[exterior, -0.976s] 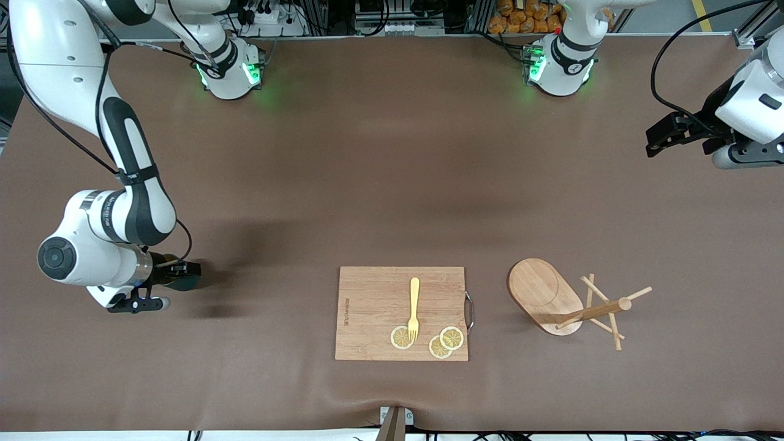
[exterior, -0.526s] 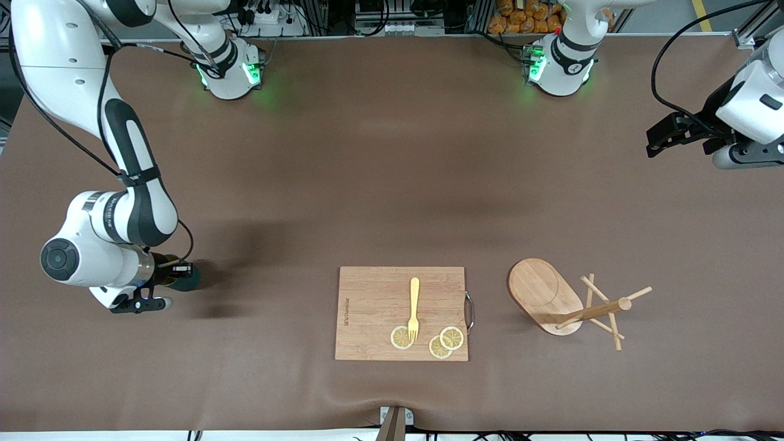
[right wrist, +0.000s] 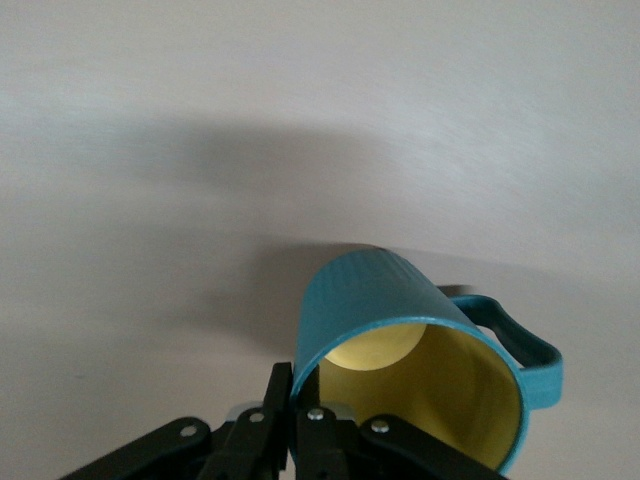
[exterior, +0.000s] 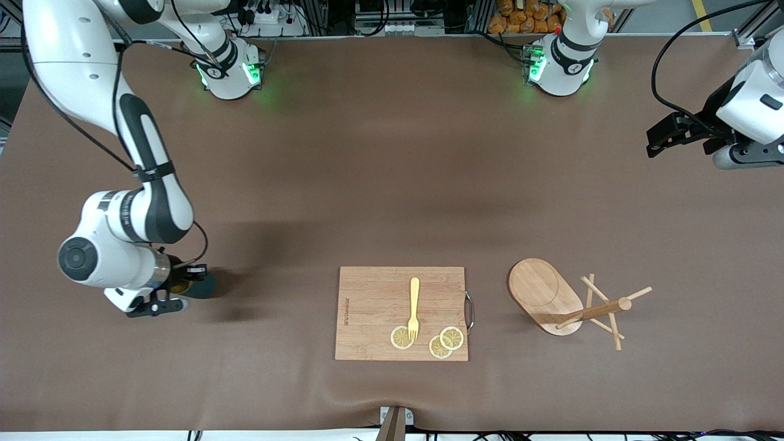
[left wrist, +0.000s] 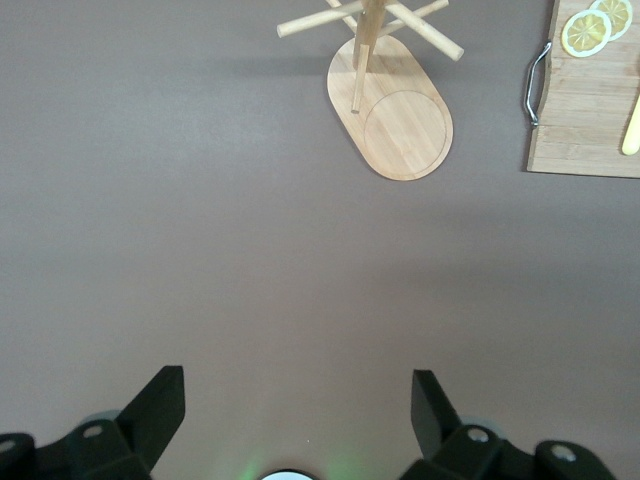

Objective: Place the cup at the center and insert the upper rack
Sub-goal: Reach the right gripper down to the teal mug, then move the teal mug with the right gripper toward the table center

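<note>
From the front, the right gripper [exterior: 184,289] is working low over the right arm's end of the table with only a sliver of the cup [exterior: 202,286] showing beside it, while the upper rack [exterior: 572,303] is standing near the cutting board [exterior: 401,313], toward the left arm's end, and the left gripper [exterior: 658,138] is waiting in the air. The left wrist view is looking down past widely spread fingers [left wrist: 155,405] onto the rack's oval base and pegs. The right wrist view alone is revealing the grip: fingers [right wrist: 275,400] pinching the teal cup's rim, yellow inside and side handle exposed.
</note>
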Controlling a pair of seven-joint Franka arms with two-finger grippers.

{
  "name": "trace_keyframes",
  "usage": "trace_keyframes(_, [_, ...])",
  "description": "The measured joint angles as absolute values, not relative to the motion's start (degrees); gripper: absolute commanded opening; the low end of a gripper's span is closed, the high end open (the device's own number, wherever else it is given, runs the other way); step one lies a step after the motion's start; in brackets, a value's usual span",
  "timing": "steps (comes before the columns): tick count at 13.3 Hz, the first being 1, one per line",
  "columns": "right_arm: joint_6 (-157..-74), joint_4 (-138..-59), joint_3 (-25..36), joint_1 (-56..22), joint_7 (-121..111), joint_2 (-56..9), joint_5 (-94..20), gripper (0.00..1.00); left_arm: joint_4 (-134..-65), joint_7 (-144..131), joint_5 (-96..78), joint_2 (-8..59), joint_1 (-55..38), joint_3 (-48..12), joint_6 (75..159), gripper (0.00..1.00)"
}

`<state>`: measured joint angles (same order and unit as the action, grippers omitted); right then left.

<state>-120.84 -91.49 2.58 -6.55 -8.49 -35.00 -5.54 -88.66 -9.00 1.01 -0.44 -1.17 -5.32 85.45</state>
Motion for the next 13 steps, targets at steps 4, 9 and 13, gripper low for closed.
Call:
trace_keyframes(4, [-119.4, -91.0, 2.3, -18.1, 2.3, -31.7, -6.1, 0.00, -88.7, -9.0, 1.0, -0.2, -1.2, -5.3, 85.4, 1.00])
trace_keyframes(9, [-119.3, -91.0, 2.2, -31.3, 20.5, -31.4, -6.1, 0.00, -88.7, -9.0, 1.0, 0.1, -1.2, -5.4, 85.4, 1.00])
trace_keyframes(13, [-119.5, -91.0, 2.2, -40.5, 31.4, -31.5, -6.1, 0.00, -88.7, -9.0, 1.0, 0.1, -1.2, -5.3, 85.5, 1.00])
